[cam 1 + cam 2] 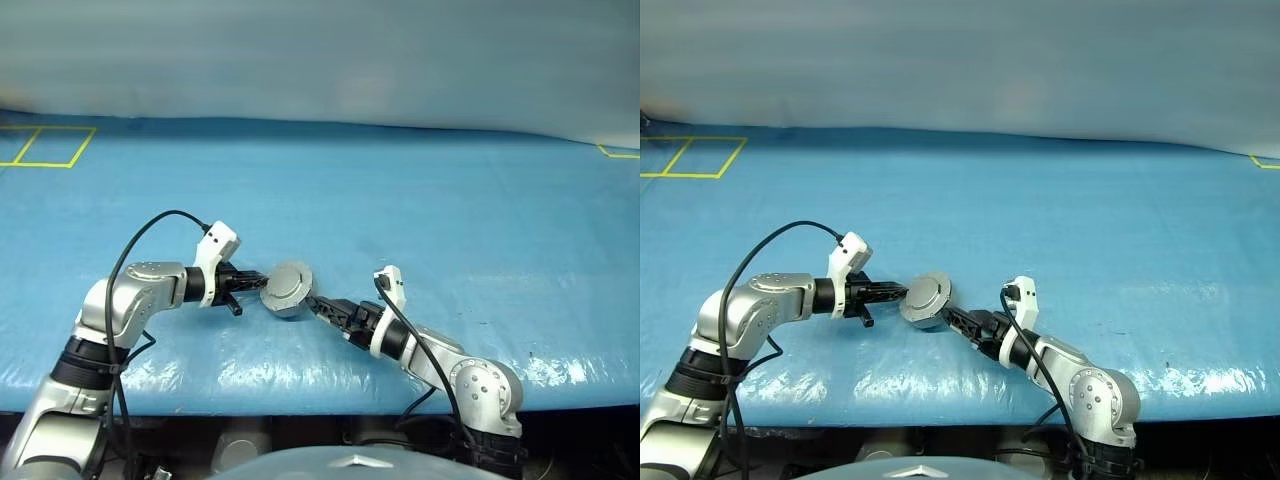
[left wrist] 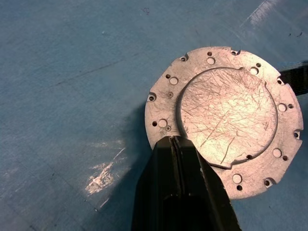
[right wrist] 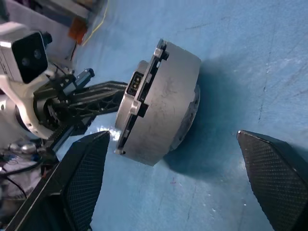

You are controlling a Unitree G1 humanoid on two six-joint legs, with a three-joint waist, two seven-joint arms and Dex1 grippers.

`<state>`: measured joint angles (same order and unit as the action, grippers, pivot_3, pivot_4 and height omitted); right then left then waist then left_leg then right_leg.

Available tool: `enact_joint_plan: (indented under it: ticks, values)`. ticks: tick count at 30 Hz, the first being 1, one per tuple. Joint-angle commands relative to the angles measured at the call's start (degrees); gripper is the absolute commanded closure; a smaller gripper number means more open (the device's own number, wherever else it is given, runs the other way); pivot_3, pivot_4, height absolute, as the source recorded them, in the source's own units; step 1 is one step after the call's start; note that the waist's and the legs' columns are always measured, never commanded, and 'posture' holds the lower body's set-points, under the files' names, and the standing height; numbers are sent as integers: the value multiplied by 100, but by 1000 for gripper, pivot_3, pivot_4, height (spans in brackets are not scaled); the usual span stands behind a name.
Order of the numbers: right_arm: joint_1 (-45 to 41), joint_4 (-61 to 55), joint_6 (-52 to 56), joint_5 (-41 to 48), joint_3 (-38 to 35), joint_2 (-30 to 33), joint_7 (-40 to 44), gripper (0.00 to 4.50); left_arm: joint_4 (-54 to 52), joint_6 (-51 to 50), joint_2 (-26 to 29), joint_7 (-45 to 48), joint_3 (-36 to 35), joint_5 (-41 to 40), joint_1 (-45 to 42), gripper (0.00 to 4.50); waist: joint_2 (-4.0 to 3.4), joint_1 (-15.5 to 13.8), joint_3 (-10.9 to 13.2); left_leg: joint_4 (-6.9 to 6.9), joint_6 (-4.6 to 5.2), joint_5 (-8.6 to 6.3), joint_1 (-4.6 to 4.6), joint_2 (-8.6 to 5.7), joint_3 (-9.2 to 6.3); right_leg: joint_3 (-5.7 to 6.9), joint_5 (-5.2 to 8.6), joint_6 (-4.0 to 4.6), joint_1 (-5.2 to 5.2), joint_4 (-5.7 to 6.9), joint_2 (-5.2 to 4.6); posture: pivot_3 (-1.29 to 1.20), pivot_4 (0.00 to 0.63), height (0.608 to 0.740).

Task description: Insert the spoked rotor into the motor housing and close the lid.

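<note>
While the left gripper (image 1: 252, 281) pinches the rim of the lid (image 2: 226, 115) with jaws shut on it, the closed motor housing (image 3: 161, 103) hangs tilted above the blue table (image 1: 400, 200). Jaws of the right gripper (image 3: 175, 173) stand wide, free beside it, probably after pressing it closed.

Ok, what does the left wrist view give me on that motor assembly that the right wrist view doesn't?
Left wrist view alone: the lid face-on, a scratched raised centre ringed by holes, with the left gripper shut on its rim. Right wrist view alone: the motor housing edge-on, lifted and tilted off the blue table, and the right gripper open, clear of it. Both: the closed assembly and the left gripper holding it.
</note>
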<state>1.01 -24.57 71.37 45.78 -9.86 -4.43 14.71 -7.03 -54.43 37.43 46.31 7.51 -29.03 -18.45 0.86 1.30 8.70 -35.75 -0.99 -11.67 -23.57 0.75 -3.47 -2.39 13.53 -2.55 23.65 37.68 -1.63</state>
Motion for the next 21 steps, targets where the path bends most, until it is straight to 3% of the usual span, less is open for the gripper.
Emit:
enact_joint_plan:
  ticks: [1, 9, 14, 21]
  values:
    - [-181, -18, 304, 579, -338, -575, -601, 29, -38, -98, -52, 12, 127, 27, 164, 4500, 0, 0, 0, 0, 3, -2, -1, 0, 0, -1, 3, -4, -1, 0, -5, 0, 150, 740]
    - [-329, 242, 199, 1230, -251, -729, -1428, 29, -87, -27, -134, -36, 5, 28, 181, 4500, -5, 15, 3, 6, 8, -4, -2, -14, 0, 0, 6, -6, 1, -2, 3, 0, 150, 740]
    - [-310, 330, -77, 2290, -236, -866, -1768, 29, -112, -21, -174, -50, -14, 53, 198, 4500, -7, 23, 5, 4, 9, -4, -2, -12, 1, -2, 6, -6, 0, -2, 2, 0, 150, 740]
    - [-276, 425, -529, 3403, 25, -409, -2170, 29, -79, 22, -212, -35, 4, 108, 183, 4500, -8, 32, 6, 6, 9, -5, -3, -12, 0, -1, 6, -6, 1, -4, 3, 0, 150, 740]
